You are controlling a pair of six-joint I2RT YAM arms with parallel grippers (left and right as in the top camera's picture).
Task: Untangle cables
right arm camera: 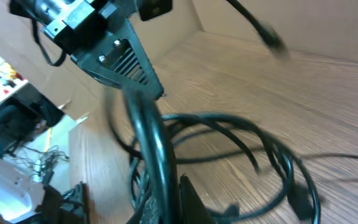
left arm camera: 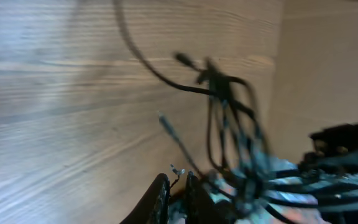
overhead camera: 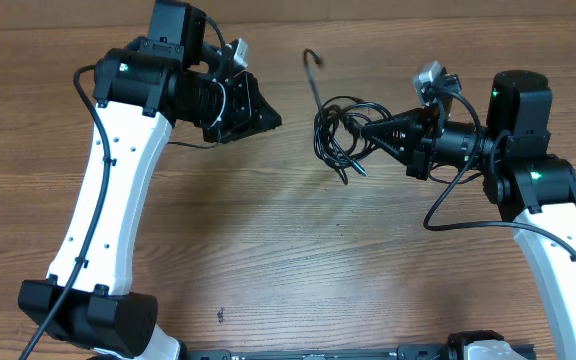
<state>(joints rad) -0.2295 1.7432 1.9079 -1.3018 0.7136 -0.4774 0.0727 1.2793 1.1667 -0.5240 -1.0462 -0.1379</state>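
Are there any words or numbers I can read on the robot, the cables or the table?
None. No words or numbers show on the arms, the cables or the table. The clutter beyond the table in the right wrist view is too blurred to read.

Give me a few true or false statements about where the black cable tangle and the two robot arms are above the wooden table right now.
1. The tangle of thin black cables hangs above the brown wooden table, between the two arms. True.
2. The right arm's jaws are shut on the tangle. True.
3. The left arm's jaws are buried in the tangle. False: they are apart from it, with bare wood between them in the overhead view.
4. No cable end sticks out of the tangle. False: one black plug end trails away towards the far side of the table.
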